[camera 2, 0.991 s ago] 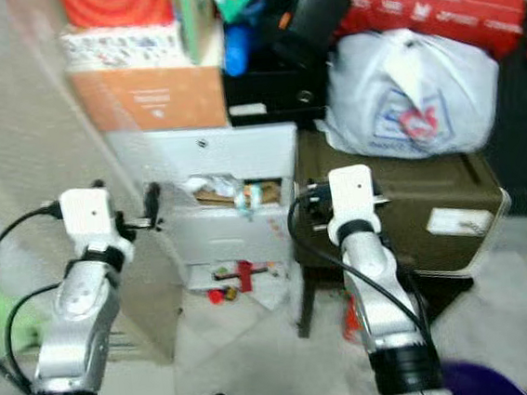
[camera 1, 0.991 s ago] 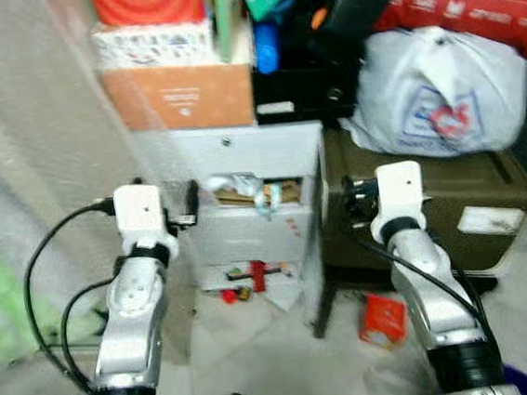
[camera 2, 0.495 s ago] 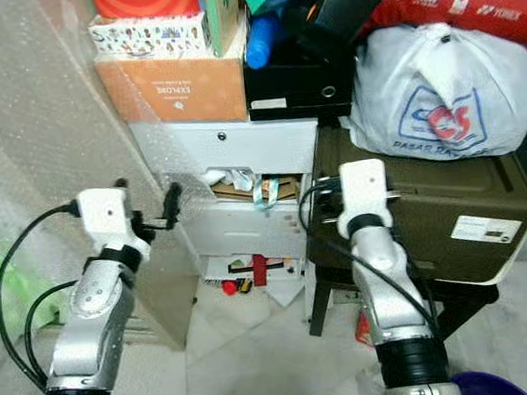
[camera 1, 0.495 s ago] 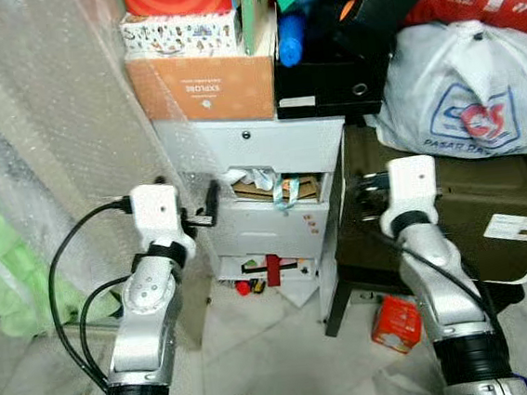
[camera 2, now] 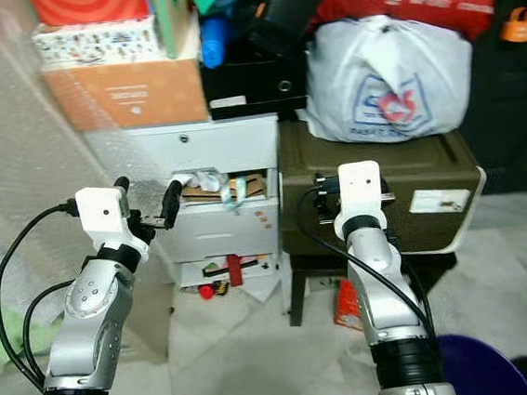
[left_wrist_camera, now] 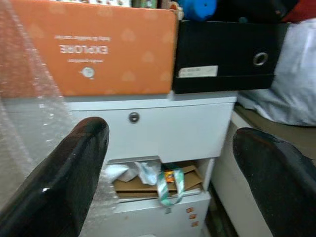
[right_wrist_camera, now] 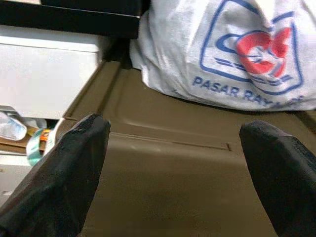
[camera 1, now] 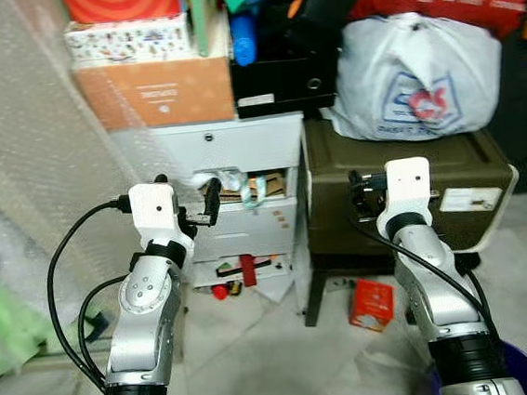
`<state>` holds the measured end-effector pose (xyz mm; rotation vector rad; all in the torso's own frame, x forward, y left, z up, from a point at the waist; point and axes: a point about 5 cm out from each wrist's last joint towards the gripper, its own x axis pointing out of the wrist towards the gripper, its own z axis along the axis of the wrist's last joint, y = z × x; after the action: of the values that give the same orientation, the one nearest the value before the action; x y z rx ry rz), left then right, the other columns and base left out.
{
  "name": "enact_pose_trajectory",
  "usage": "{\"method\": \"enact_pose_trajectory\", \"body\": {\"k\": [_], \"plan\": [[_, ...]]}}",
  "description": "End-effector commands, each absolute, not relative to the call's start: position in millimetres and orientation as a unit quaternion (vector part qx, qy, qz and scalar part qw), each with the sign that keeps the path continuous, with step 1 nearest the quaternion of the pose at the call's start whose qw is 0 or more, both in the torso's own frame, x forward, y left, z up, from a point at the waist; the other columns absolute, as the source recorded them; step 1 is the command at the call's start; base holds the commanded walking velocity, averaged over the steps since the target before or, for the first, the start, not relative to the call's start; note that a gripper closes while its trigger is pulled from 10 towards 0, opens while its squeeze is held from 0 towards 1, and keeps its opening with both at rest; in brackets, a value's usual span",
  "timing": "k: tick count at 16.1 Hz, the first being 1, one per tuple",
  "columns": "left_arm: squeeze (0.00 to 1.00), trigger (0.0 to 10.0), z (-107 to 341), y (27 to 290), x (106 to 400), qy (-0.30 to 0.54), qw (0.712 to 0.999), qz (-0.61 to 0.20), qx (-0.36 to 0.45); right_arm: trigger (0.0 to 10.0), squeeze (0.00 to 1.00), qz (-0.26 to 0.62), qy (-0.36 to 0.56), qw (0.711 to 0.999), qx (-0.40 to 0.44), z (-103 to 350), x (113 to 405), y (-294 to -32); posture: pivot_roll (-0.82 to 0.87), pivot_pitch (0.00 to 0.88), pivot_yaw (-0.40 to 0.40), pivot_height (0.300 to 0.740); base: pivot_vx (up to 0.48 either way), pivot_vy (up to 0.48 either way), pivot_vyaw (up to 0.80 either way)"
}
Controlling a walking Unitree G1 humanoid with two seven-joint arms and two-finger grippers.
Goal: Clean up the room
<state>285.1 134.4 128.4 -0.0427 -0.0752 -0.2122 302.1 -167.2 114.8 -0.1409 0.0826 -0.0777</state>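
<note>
Little of the tidying appears to be done. Both tools are held up in front of the clutter, well apart from it, and nothing is gripped. The left tool (left_wrist_camera: 168, 163) is spread wide and is aimed at the white cabinet (camera 1: 241, 153); the right tool (right_wrist_camera: 173, 163) is likewise spread wide, empty, and is aimed at the olive case (camera 1: 403, 193) beside the cabinet.

The cabinet's middle drawer (camera 1: 240, 195) is left ajar, and crumpled paper, cardboard and a green ribbon (left_wrist_camera: 167, 185) are seen spilling from it. At the cabinet's foot, small red bits (camera 1: 238, 273) are scattered on the floor. A red box (camera 1: 371, 303) lies on the floor under the case, just beside its leg.

On top of the cabinet an orange box (camera 1: 155, 91) and a black box (camera 1: 276, 80) are stacked, with more things piled above them. A white bag (camera 1: 415, 75) is set on the case. A blue bin (camera 2: 471, 369) is seen at the robot's right foot.

By judgement, the floor litter is yet to be picked up and binned, and the drawer is yet to be emptied or pushed shut. The red box is judged the nearest item for the right tool, the drawer stuffing for the left.
</note>
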Motion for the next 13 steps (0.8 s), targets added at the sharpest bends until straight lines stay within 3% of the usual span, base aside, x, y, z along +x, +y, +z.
{"method": "enact_pose_trajectory", "body": {"k": [1, 7, 13], "plan": [[0.00, 10.0, 132.8, 134.5, 284.1, -0.047, 0.992, -0.111, -0.019, 10.0, 0.00, -0.036, 0.041, 0.996, -0.069, 115.7, 304.5, -165.4, -0.03, 0.000, -0.016, 0.740, 0.000, 0.000, -0.80], [0.00, 10.0, 134.3, 133.1, 284.8, -0.053, 0.991, -0.124, -0.023, 10.0, 0.00, -0.036, 0.040, 0.996, -0.069, 115.8, 305.5, -163.7, -0.03, 0.000, -0.012, 0.740, 0.360, 0.000, -0.78], [0.00, 10.0, 135.3, 135.1, 285.6, -0.057, 0.991, -0.117, -0.018, 10.0, 0.00, -0.031, 0.027, 0.997, -0.066, 118.1, 306.5, -160.5, -0.03, 0.000, -0.008, 0.740, 0.101, 0.000, 0.00]]}}
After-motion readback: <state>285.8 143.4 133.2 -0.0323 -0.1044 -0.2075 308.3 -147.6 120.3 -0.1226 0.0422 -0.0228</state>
